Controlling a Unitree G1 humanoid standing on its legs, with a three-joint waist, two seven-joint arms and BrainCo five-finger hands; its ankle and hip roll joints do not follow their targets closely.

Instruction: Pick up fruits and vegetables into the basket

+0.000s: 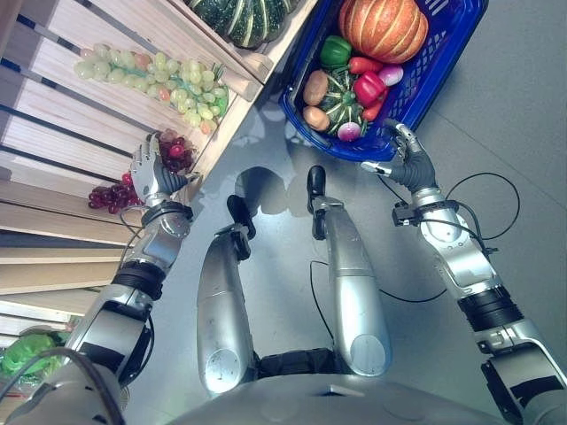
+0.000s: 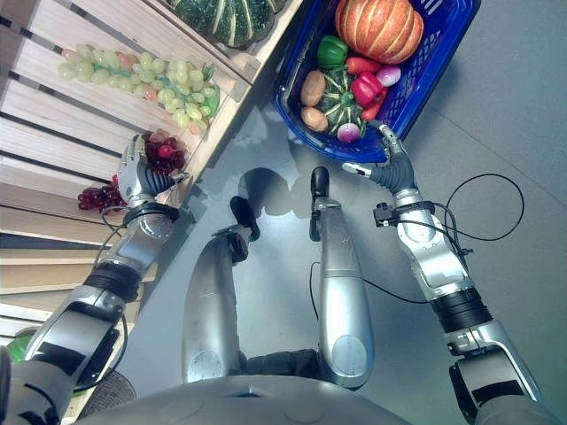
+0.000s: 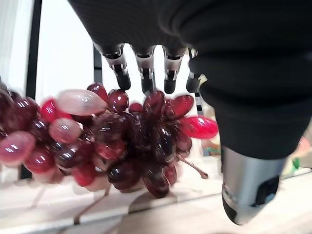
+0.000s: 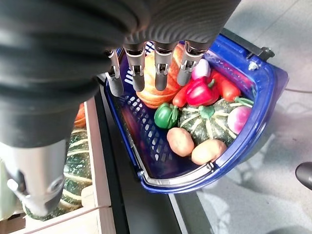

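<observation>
At the left of the frame, the robot's left hand (image 1: 149,173) rests on a bunch of red grapes (image 1: 174,151) lying on the pale wooden shelf (image 1: 53,115). In the left wrist view the dark fingertips (image 3: 146,78) reach straight over the top of the bunch (image 3: 112,141), uncurled, with the thumb (image 3: 246,187) apart below and beside the fruit; the hand is spread over the grapes rather than clamped on them. A darker part of the same bunch lies just to the left of the hand on the same boards. Above them, toward the upper left, a long bunch of green grapes (image 1: 159,78) stretches across the slats, and a dark green striped squash (image 1: 244,18) sits in the wooden crate (image 1: 252,64) at the top centre.

At the upper right, the blue basket (image 1: 443,62) stands on the grey floor (image 1: 514,115) and holds an orange pumpkin (image 1: 383,27), a green pepper (image 1: 335,50), a red pepper (image 1: 368,88), a small striped squash (image 1: 339,97), two potatoes (image 1: 315,87) and a pink radish (image 1: 349,131). The right hand (image 1: 403,159) hangs just below the basket's near rim, fingers loosely extended and holding nothing, as the right wrist view shows with its fingertips (image 4: 146,73) straight over the basket (image 4: 253,122).
</observation>
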